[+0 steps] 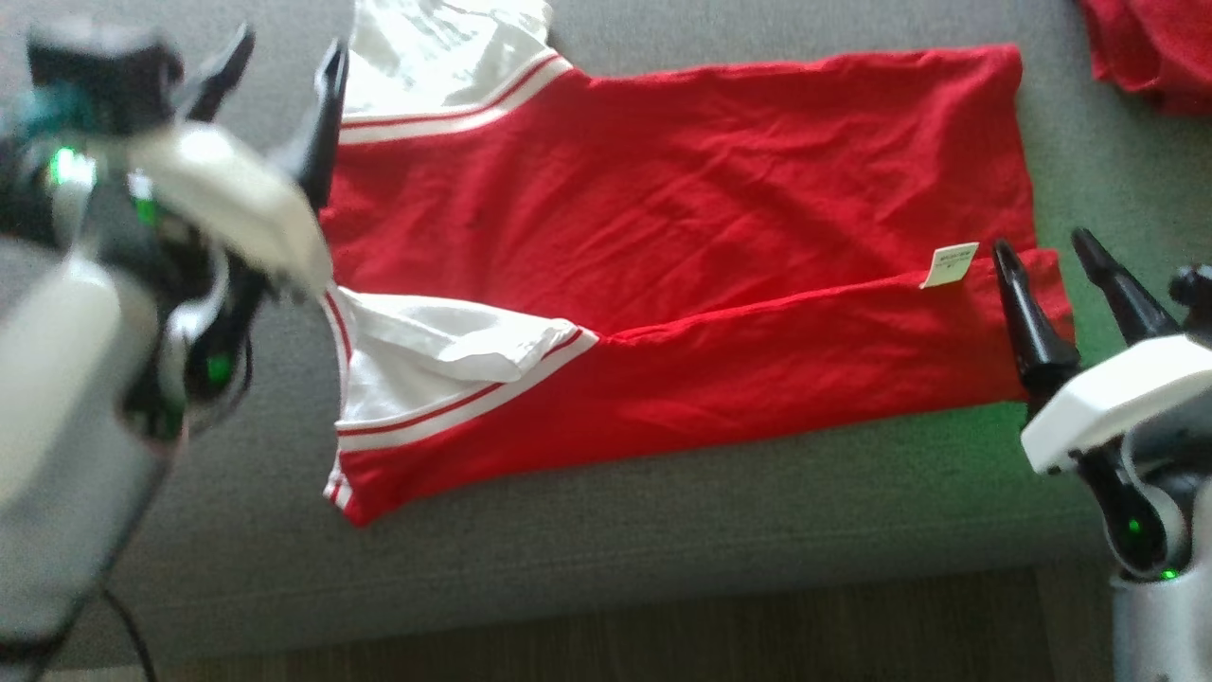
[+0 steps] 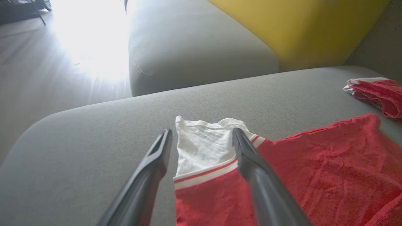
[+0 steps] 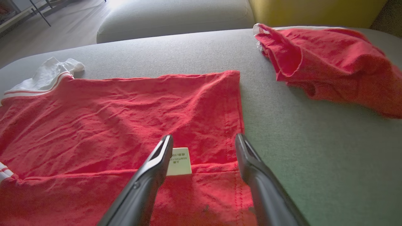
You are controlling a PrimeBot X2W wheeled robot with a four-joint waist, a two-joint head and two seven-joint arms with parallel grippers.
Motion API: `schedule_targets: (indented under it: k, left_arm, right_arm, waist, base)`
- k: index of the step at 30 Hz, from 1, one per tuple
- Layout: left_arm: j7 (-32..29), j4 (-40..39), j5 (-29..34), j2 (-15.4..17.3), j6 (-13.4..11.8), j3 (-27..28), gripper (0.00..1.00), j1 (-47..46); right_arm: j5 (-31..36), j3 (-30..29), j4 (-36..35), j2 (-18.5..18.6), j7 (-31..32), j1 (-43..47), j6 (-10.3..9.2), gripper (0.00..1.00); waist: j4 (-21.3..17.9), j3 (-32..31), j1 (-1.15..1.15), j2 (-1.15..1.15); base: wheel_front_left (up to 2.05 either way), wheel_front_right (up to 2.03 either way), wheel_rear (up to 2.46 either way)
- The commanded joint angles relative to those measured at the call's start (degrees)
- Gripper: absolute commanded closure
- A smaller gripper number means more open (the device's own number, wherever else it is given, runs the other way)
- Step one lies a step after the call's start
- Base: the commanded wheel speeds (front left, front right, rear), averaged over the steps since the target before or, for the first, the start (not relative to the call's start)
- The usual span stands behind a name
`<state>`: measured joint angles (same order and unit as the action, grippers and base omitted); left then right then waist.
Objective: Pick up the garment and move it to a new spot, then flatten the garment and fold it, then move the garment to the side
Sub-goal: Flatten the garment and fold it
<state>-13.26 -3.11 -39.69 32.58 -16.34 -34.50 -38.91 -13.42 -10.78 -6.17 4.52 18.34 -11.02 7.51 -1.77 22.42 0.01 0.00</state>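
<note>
The left end effector [image 1: 289, 43] and right end effector [image 1: 1042, 242] are hovering wide open, gripping nothing, at opposite ends of the shirt [image 1: 663, 237], which is lying flat on the grey sofa [image 1: 663, 511]. Another red cloth [image 1: 1150, 47] is lying beyond.

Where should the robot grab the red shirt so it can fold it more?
Probably at its two ends. The garment lies flat and long, so the open left gripper could pinch the white sleeve from the left end, and the open right gripper the hem by the label from the right end.
</note>
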Motion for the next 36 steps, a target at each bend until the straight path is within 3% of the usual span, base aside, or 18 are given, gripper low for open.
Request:
schedule_targets:
  k: [1,8,15,25,36]
  left_arm:
    - [-0.8,-0.04,-0.48,1.12,0.79,2.67,0.0,-3.42]
    - [-6.78,18.17,-0.64,-2.04,7.38,0.61,0.0,-19.33]
    - [-9.71,32.18,-0.05,-4.27,11.4,-1.01,0.0,-28.93]
    - [-11.59,43.45,0.92,-6.09,14.1,-2.86,0.0,-35.59]
    - [-10.33,49.97,0.17,-6.91,15.65,-2.72,0.0,-38.17]
  right_arm:
    - [0.18,1.32,-1.75,0.86,-0.55,-1.5,-0.02,0.0]
    - [-0.17,3.12,-0.54,1.81,-1.56,-5.15,-0.02,0.0]
    - [-0.73,4.2,0.75,2.22,-2.62,-7.13,-0.02,0.0]
    - [-1.47,5.41,2.2,2.32,-3.85,-8.87,-0.02,0.0]
    - [-3.31,4.61,3.13,1.55,-4.37,-10.6,-0.02,0.0]
  waist:
    - [-0.54,1.74,-0.01,0.0]
    - [-2.39,6.86,-0.01,0.0]
    - [-4.37,9.83,-0.01,0.0]
    - [-6.83,12.39,-0.01,0.0]
    - [-8.0,13.18,-0.01,0.0]
  base:
    - [0.0,0.0,0.0]
    - [0.0,0.0,0.0]
    - [0.0,0.0,0.0]
    - [0.0,0.0,0.0]
    - [0.0,0.0,0.0]
